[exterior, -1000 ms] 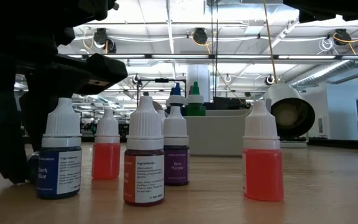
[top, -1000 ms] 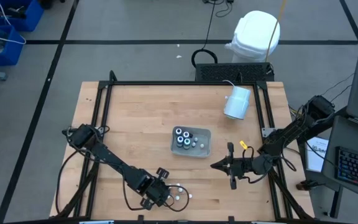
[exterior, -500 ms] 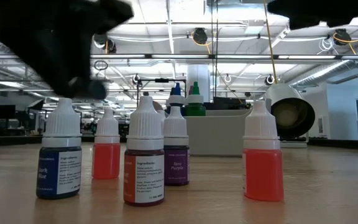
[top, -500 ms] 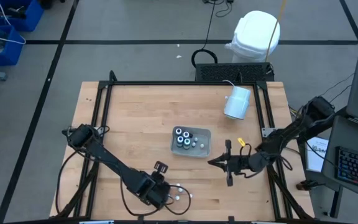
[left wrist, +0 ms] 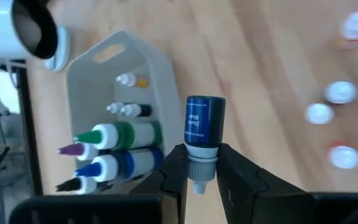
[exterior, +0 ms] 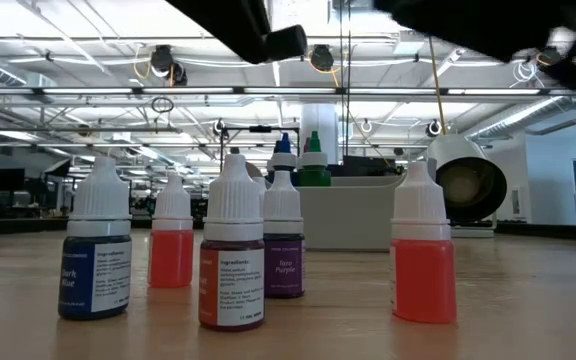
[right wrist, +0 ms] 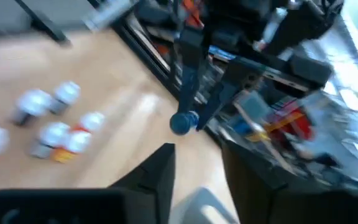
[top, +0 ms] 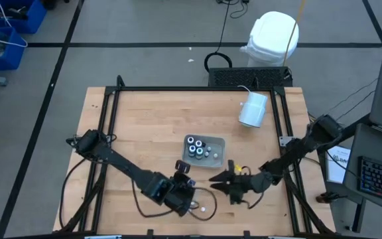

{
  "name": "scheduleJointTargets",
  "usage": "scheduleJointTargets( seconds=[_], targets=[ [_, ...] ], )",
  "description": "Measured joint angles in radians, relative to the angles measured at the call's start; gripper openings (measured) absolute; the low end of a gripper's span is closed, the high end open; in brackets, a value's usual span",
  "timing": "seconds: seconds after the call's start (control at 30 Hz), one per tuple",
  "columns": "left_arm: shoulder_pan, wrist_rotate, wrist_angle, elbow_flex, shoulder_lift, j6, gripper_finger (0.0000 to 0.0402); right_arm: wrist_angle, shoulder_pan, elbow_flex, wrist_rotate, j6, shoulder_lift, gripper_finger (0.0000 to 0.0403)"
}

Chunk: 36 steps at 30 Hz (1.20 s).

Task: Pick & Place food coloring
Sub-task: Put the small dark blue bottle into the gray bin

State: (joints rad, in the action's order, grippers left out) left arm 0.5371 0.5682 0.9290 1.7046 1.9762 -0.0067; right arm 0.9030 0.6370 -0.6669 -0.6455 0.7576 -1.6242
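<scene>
My left gripper point(top: 184, 171) hangs just near of the clear tray point(top: 219, 159), shut on a small blue food coloring bottle point(left wrist: 204, 121). The tray stands mid-table and holds several bottles point(left wrist: 114, 140) with green, blue and white tops. Several loose white-capped bottles point(top: 201, 207) stand upright on the wood by the near edge; the low view shows them close up point(exterior: 233, 260). My right gripper point(top: 215, 180) sits level just right of the left one, open, with nothing between its fingers point(right wrist: 160, 171). It faces the held bottle point(right wrist: 182, 122). My left gripper pinches the blue bottle's white cap point(left wrist: 202, 167) between its two fingers. The fingers slant down from the table's left-near side. The labelled body point(left wrist: 204, 121) sticks out beyond the fingertips, base leading, tilted and lifted clear of the table.
A big white cylinder point(top: 253, 109) lies on its side at the far right. Black frame rails point(top: 105, 119) run along the table's edges. Bare wood lies left of and beyond the tray.
My left gripper has risen from the near edge and moved toward the tray, tipping up and carrying the blue bottle clear of the table. My right gripper has gone toward the table's left, close to the left gripper, and has rolled.
</scene>
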Motion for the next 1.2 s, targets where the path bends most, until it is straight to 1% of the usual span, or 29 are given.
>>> scheduleJointTargets(
  seconds=[0.17,0.33,0.47,0.6,0.83,0.93,1.2],
  targets=[
    [-0.034,-0.067,-0.022,0.002,0.000,-0.003,0.0068,-0.006,-0.005,-0.149,-0.129,0.152,-0.159,0.0172],
    [-0.044,-0.075,-0.022,0.002,0.000,-0.014,0.0068,-0.017,-0.007,-0.243,-0.270,0.311,-0.268,0.0193],
    [-0.041,-0.081,-0.025,0.002,0.000,-0.019,0.0068,-0.013,-0.005,-0.264,-0.275,0.380,-0.306,0.0196],
    [-0.042,-0.081,-0.025,0.002,0.000,-0.021,0.0068,0.007,-0.008,-0.265,-0.273,0.390,-0.310,0.0186],
    [-0.048,-0.098,-0.053,0.002,0.000,-0.017,0.0067,0.014,-0.008,-0.265,-0.267,0.379,-0.310,0.0154],
    [-0.051,-0.099,-0.069,0.002,0.000,-0.010,0.0067,0.015,-0.015,-0.265,-0.240,0.351,-0.310,0.0138],
    [-0.054,-0.100,-0.067,0.002,0.000,-0.007,0.0067,0.022,-0.021,-0.265,-0.241,0.332,-0.310,0.0102]
  ],
)
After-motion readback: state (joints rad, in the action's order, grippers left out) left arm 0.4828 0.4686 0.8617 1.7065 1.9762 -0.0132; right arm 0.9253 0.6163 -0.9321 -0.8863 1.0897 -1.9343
